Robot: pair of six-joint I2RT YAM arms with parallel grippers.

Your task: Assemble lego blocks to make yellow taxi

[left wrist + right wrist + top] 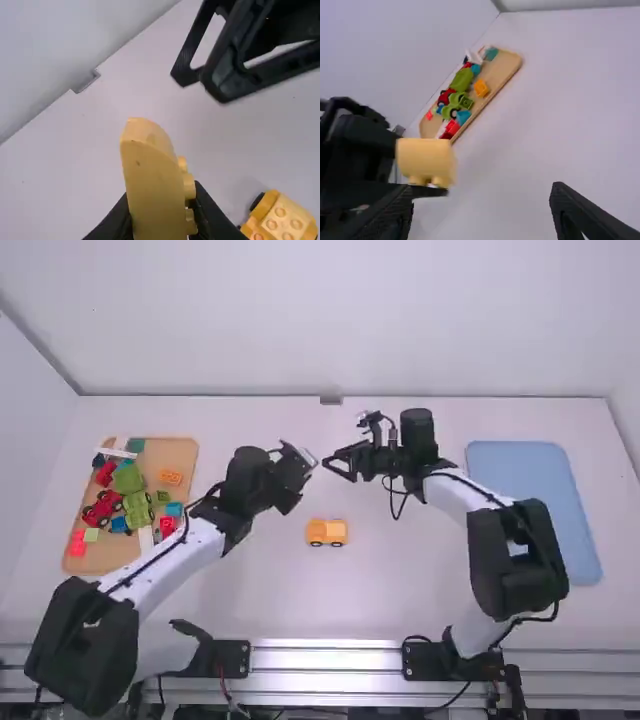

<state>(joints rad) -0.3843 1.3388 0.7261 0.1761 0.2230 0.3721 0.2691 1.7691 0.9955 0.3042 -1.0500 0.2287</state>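
Near the middle of the table my left gripper (303, 462) is held up, facing my right gripper (336, 466). In the left wrist view, the left gripper (162, 220) is shut on a yellow block (152, 185) with a rounded end and studs along one side. The same block (426, 159) appears in the right wrist view, where my right gripper (482, 197) stands wide open with nothing between its fingers. A yellow-orange car base (326, 531) with black wheels rests on the table, nearer the arms' bases than both grippers; its studded top (282, 220) shows in the left wrist view.
At the far left lies a wooden tray (110, 558) holding several red, green, blue and orange pieces. A blue tray (530, 505) is on the right side of the table. A wall (330, 320) rises behind the table's far edge.
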